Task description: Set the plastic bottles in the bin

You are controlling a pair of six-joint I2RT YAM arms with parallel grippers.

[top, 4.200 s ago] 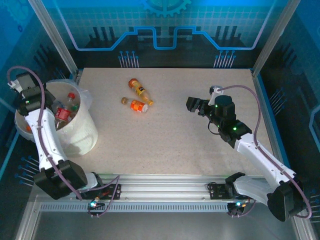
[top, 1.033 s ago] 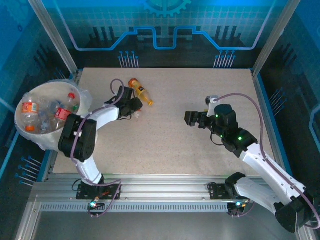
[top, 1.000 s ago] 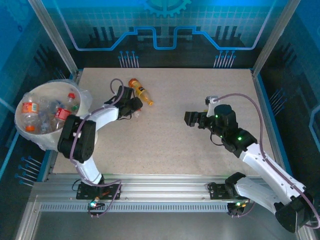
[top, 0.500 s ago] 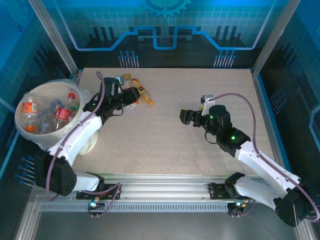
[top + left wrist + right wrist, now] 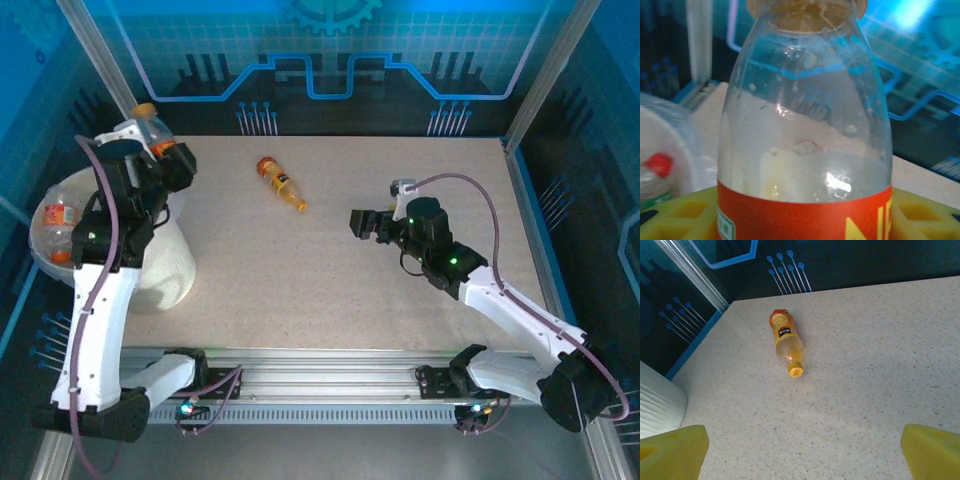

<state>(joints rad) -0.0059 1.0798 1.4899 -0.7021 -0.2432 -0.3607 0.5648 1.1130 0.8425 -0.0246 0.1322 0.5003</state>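
Left tool [image 5: 160,155] clamped on bottle [image 5: 148,128] by bin [image 5: 165,262], upper left.
Right tool [image 5: 362,224] stood apart mid-frame; another bottle [image 5: 281,184] lay on tabletop [image 5: 400,330].

So the left arm [image 5: 95,300] stands tall off its near-left base, elbow way up and wrist tipped over at the far left. The left gripper [image 5: 158,152] sits up high, its yellow fingers [image 5: 925,215] clamped on a clear bottle [image 5: 805,150] whose neck points up in the wrist view. Meanwhile the right arm [image 5: 500,300] stretches low from the near-right base toward the middle of the surface [image 5: 330,300], wrist facing left. The right gripper [image 5: 360,224] hangs there, fingers [image 5: 672,450] spread wide and empty.
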